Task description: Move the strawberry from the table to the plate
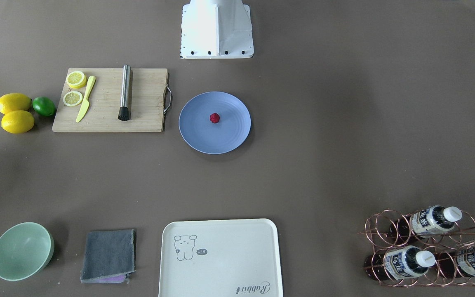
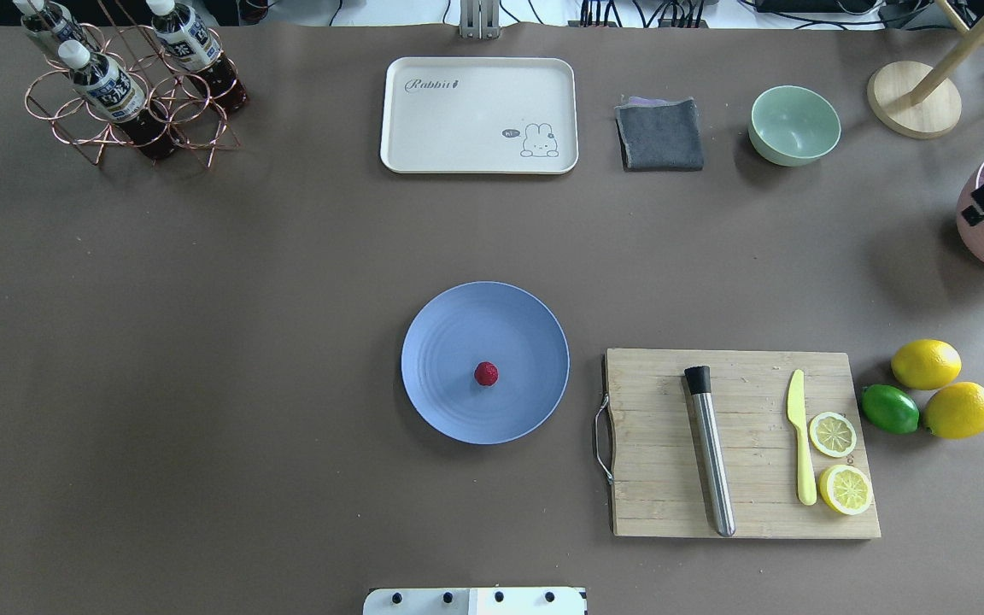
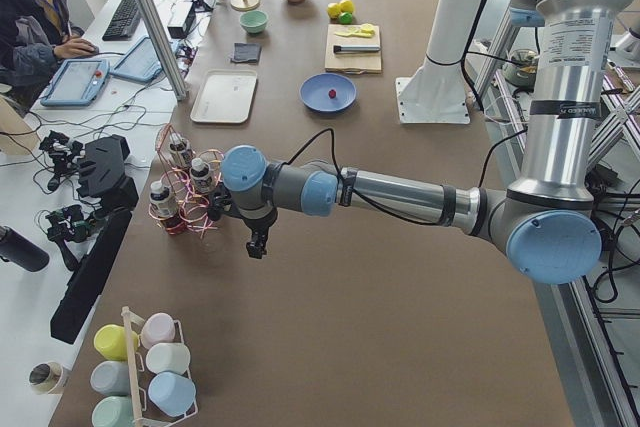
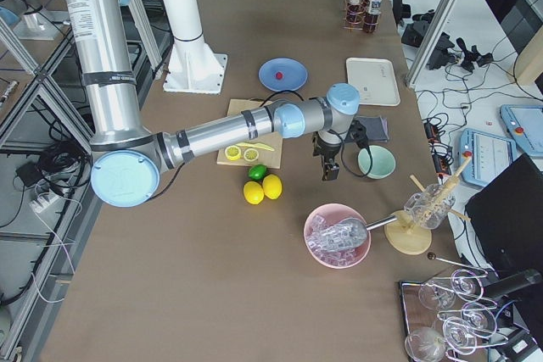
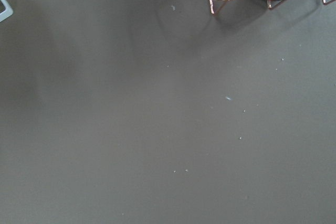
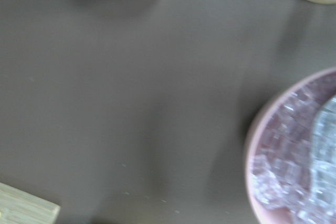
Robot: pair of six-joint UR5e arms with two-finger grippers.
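A small red strawberry (image 1: 215,118) sits near the middle of the round blue-grey plate (image 1: 229,138). The plate rests on the grey-brown tabletop (image 1: 324,165), just beside the handle end of a wooden cutting board (image 1: 146,111). Both arms reach out well apart from the plate. The left end effector (image 3: 258,244) hangs above bare tabletop beside a copper wire bottle rack (image 3: 185,192). The right end effector (image 4: 329,171) hangs above the tabletop near a pink bowl of ice (image 4: 322,260) and a pale green bowl (image 4: 376,161). Neither visibly holds anything, and how far their fingers are spread cannot be told.
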